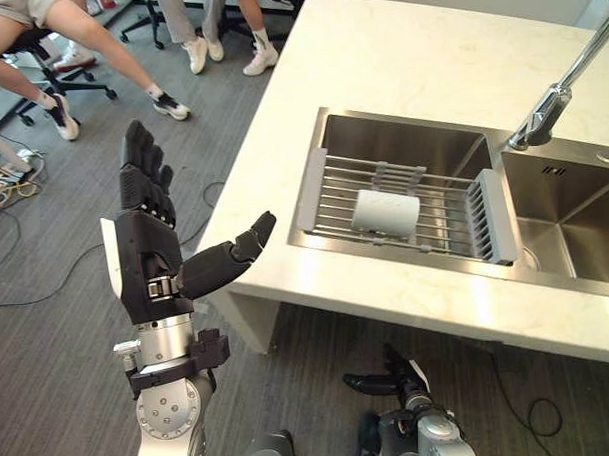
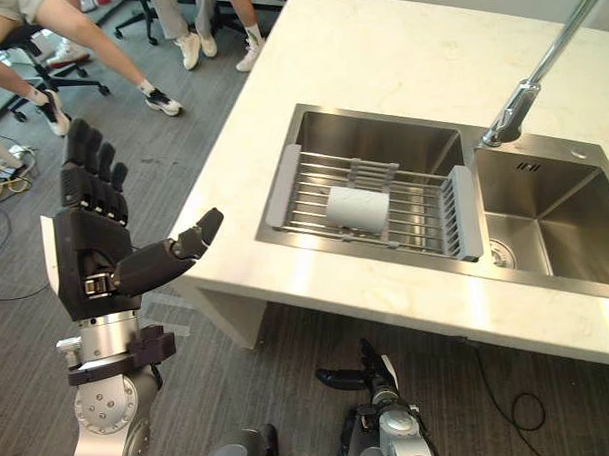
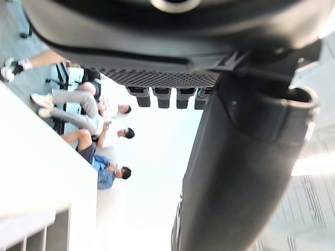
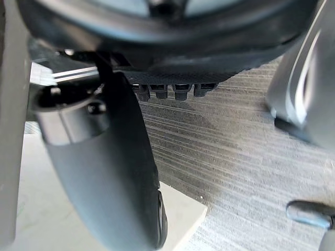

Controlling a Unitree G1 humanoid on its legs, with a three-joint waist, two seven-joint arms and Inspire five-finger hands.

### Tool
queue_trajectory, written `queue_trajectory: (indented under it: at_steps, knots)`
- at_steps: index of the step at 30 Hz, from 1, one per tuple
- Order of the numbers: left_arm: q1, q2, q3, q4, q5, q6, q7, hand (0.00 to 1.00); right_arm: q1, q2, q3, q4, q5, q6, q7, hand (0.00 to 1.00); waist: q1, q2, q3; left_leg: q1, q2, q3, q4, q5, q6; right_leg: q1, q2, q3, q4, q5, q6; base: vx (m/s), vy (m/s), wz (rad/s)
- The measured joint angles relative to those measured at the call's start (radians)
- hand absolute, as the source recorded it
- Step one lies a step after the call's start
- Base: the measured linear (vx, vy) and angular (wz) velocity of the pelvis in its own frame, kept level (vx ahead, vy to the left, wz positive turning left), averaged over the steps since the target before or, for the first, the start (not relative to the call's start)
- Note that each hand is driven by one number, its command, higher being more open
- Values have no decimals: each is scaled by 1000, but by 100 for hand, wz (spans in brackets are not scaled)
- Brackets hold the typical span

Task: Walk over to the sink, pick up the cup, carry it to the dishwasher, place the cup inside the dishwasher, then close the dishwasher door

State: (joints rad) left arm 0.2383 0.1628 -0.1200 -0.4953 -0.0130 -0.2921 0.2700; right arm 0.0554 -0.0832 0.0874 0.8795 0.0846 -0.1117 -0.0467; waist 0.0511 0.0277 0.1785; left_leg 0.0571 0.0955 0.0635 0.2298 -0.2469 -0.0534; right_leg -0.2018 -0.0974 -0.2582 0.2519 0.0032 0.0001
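White cylindrical cup [image 1: 386, 212] on its side on grey wire rack [image 1: 310, 192] across steel sink [image 1: 402, 145], left hand [image 1: 145, 244] raised beside pale stone counter's [image 1: 399, 55] corner left of the sink, fingers straight, thumb out, empty, right hand [image 1: 395, 377] low beneath counter's near edge, fingers loosely spread, grey carpet [image 1: 58, 327] around both

You are working in an office or lab floor fitted with a kitchen mock-up. Noted: a pale stone counter [image 1: 399, 55] standing as an island, with a two-basin steel sink [image 1: 412, 144], a tall tap [image 1: 546, 109] and a wire rack [image 1: 329, 202] set across one basin. Around it lies grey office carpet [image 1: 57, 297], with castor-based office chairs [image 1: 74, 88] and seated people [image 1: 108, 57] near the counter's far corner
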Motion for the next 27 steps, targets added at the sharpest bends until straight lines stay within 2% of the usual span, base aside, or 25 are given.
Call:
queue_trajectory:
  at_steps: [1,2,5,6,7,8,10,11,12,14,17,20,24,27]
  knots:
    - [-1,-12,-19,23,4,5,-14,100,1,-20,-1,3,0,1,0,100,4,33,-19,-9,37,-12,30,-13,-19,39,47,-12,-63,-7,-17,206,-172,0]
    - [-6,-14,-25,30,4,6,-19,100,0,-20,-1,2,1,1,0,100,2,41,-24,-14,50,-26,45,-16,-24,53,61,-18,-80,-8,-24,291,-249,6]
    - [-58,-5,-47,70,4,11,-47,100,5,-28,-4,2,6,0,-7,100,4,43,-22,-105,93,-57,293,-12,-47,133,102,-44,-140,-23,-49,188,-177,19]
    - [-67,-2,-47,78,3,14,-54,100,6,-31,-4,3,10,0,-8,100,12,42,-21,-155,114,-58,418,-16,-70,163,113,-41,-158,-26,-59,146,-91,-8]
    - [-70,2,-47,79,3,15,-57,100,4,-32,-4,2,11,0,-11,100,17,41,-20,-183,113,-57,456,-43,-69,177,115,-36,-164,-29,-64,170,-63,-22]
    - [-78,14,-47,79,3,15,-60,100,-5,-36,-6,2,11,0,-19,100,20,38,-19,-227,94,-61,428,-68,-54,185,111,-26,-173,-29,-64,154,6,-23]
    - [-91,23,-47,79,3,15,-61,100,-8,-38,-7,2,11,0,-21,100,21,40,-20,-247,69,-82,345,-62,-48,185,107,-19,-177,-27,-60,112,66,-17]
    - [-107,24,-47,81,3,16,-64,100,-8,-38,-6,1,11,-1,-21,100,21,43,-22,-253,51,-99,227,-1,-36,185,109,-14,-178,-27,-50,82,107,-15]
    - [-119,25,-46,82,4,15,-64,100,-8,-41,-6,2,11,-1,-21,100,23,44,-21,-255,41,-106,172,50,-25,187,113,-6,-178,-29,-43,122,163,-8]
    - [-146,43,-45,109,4,21,-61,100,5,-24,-4,-4,11,-2,-24,100,26,13,-26,-229,3,-100,106,86,-5,182,78,0,-188,-26,-20,99,133,7]
    - [-139,57,-45,109,3,26,-51,100,23,-18,-5,-4,11,-2,-22,100,36,13,-26,-213,-19,-84,82,96,8,191,61,13,-216,-10,-1,30,80,-4]
    - [-136,74,-64,108,7,27,-53,100,40,-7,-5,-4,11,-2,-22,100,43,8,-29,-169,-35,-69,26,115,18,216,48,27,-246,2,5,7,54,-10]
    - [-135,126,-88,105,91,29,-65,100,46,-6,-23,-4,11,-2,-21,100,39,-1,-41,-135,-47,-42,-64,154,19,214,41,52,-279,20,8,6,6,-16]
    - [-135,140,-90,106,137,37,-82,100,63,-6,-44,-5,13,-2,-22,100,28,-5,-44,-132,-47,-42,-76,158,18,215,44,53,-289,24,7,37,-14,-3]
